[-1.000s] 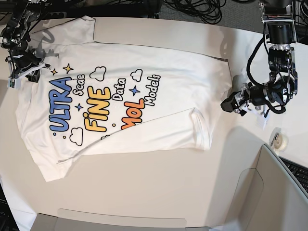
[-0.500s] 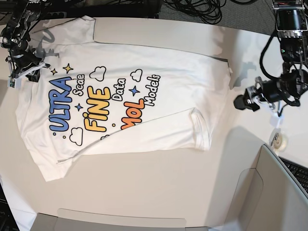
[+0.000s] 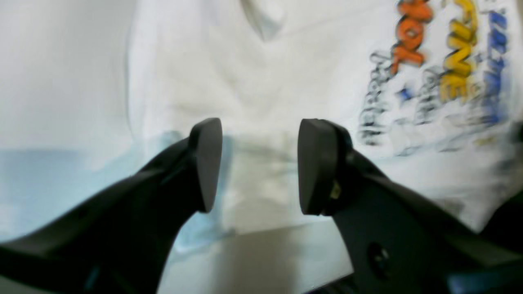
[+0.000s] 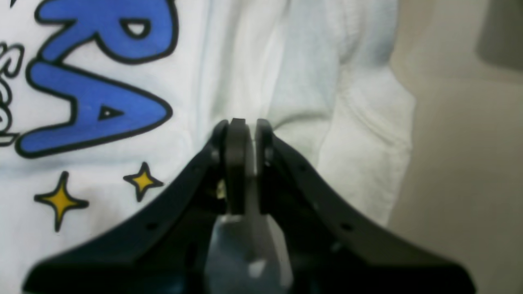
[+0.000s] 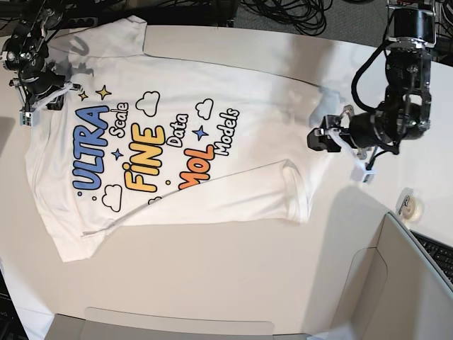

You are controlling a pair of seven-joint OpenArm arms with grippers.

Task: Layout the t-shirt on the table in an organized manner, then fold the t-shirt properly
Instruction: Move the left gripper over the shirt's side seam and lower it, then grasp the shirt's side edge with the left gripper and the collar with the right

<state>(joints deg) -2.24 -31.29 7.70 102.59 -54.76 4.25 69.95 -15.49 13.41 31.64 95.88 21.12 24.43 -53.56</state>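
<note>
One broad off-white table (image 5: 212, 283) fills most of the base view, and the t-shirt (image 5: 233, 106) lies spread across it print side up, one sleeve at the top left and a folded flap along its lower right edge. Its cartoon lettering reads "ULTRA" in blue, "FINE" in yellow and an orange word partly hidden under the flap, with smaller "Scale", "Data" and "Models" in outlined script among clouds and stars. On that view's right the left arm bends down from the top corner, and the left gripper (image 5: 320, 139) hovers at the shirt's right edge, its two dark pads set well apart with nothing between them. At the top left, the right gripper (image 4: 244, 139) is pinched tight on a ridge of the t-shirt's cloth just beside the "RA" of the blue word.
</note>
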